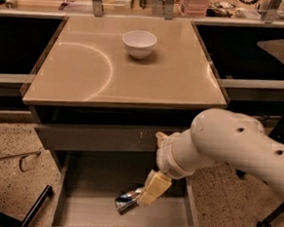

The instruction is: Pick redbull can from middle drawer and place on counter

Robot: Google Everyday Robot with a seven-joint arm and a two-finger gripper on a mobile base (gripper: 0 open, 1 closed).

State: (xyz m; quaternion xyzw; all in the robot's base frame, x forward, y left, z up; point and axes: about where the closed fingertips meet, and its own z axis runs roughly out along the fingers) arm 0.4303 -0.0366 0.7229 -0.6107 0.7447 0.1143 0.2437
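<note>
The redbull can [127, 201] lies on its side on the bottom of the open middle drawer [91, 212], near the middle, shiny end toward the front left. My gripper [151, 188] hangs from the white arm inside the drawer, its yellowish fingers right at the can's right end, covering part of it. The tan counter [134, 81] is above, with a pale curved reflection at its left.
A white bowl [139, 42] stands on the counter near its back middle. A closed scratched grey drawer front [96, 136] sits just above the open drawer. A chair base is at the right, thin dark bars on the floor at the left.
</note>
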